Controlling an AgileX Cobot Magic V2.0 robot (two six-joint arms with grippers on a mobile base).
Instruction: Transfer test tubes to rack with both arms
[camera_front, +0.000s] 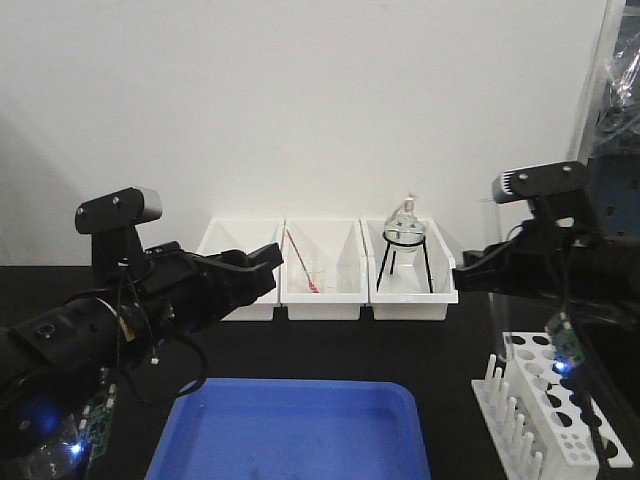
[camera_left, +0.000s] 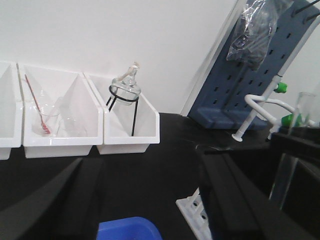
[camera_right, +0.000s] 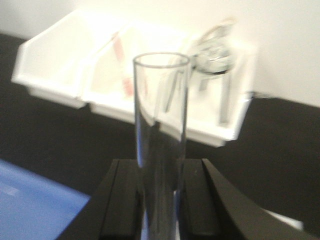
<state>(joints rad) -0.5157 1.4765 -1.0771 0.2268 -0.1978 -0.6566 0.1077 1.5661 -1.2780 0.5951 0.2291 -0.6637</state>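
My right gripper (camera_right: 160, 167) is shut on a clear test tube (camera_right: 160, 115), which stands upright between the jaws with its open top up. In the front view that gripper (camera_front: 464, 275) hangs above and left of the white rack (camera_front: 560, 415) at the table's right front. The left wrist view catches the same tube (camera_left: 304, 107) at its right edge, and a corner of the rack (camera_left: 192, 210). My left gripper (camera_front: 262, 268) hovers in front of the left bin. Its jaws (camera_left: 150, 200) are spread wide with nothing between them, so it is open.
Three white bins (camera_front: 320, 300) line the back wall. The middle one holds a beaker with a red-tipped rod (camera_front: 300, 258); the right one holds a glass flask on a black tripod (camera_front: 405, 235). A blue tray (camera_front: 300, 430) lies at the front centre. A blue pegboard stand (camera_left: 245, 85) stands far right.
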